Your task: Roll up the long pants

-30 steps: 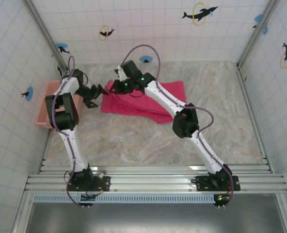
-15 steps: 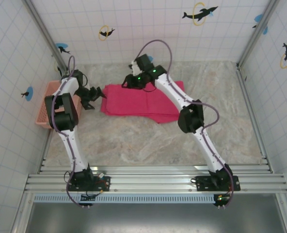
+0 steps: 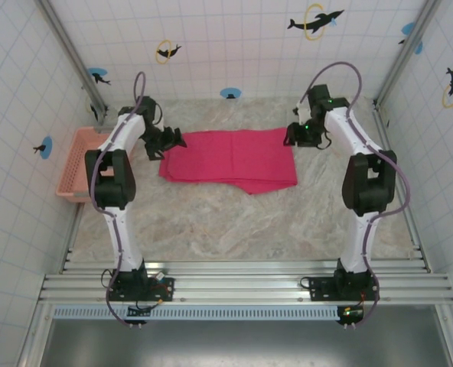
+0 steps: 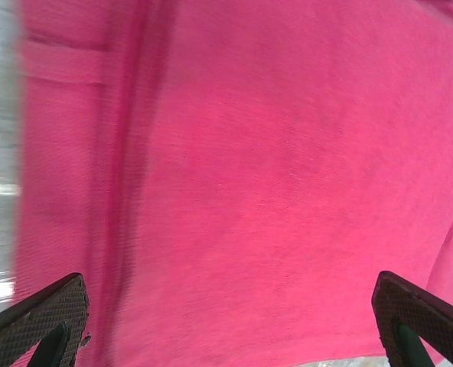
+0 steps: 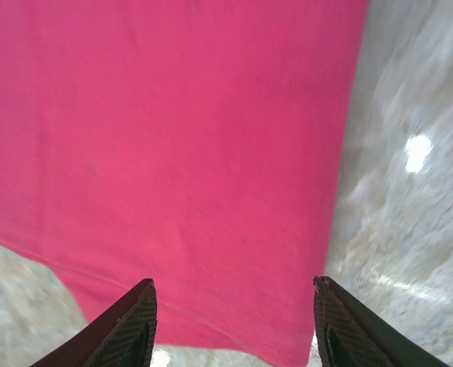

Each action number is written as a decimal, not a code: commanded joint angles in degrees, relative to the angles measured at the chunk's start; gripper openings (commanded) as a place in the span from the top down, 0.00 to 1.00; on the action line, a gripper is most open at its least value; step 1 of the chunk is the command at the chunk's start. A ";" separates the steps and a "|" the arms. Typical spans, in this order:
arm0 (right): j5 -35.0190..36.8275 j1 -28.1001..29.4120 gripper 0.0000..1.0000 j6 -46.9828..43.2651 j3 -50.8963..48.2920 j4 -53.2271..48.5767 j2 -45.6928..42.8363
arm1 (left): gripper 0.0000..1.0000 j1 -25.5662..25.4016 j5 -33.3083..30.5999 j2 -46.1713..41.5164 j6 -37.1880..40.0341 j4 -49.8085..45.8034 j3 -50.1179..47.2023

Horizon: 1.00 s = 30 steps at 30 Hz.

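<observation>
While the bright pink-red, soft fabric long pants [image 3: 230,157] lay folded flat as a broad rectangle on the mottled beige, stone-look table [image 3: 211,222], the left gripper [image 3: 173,141] hung at their left edge and the right gripper [image 3: 291,138] at their right edge, both spread apart and holding nothing. The left wrist view showed a fine knit weave and a stitched band along one side. The right wrist view showed a straight cloth edge against glossy tabletop. A pale salmon-pink plastic lattice basket [image 3: 72,168] stood by the left wall, apart from the cloth.
</observation>
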 commanded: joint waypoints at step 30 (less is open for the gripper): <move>-2.39 5.01 0.83 4.98 -17.04 -0.47 -0.01 | 0.03 -10.74 1.32 26.78 -12.43 -3.53 27.71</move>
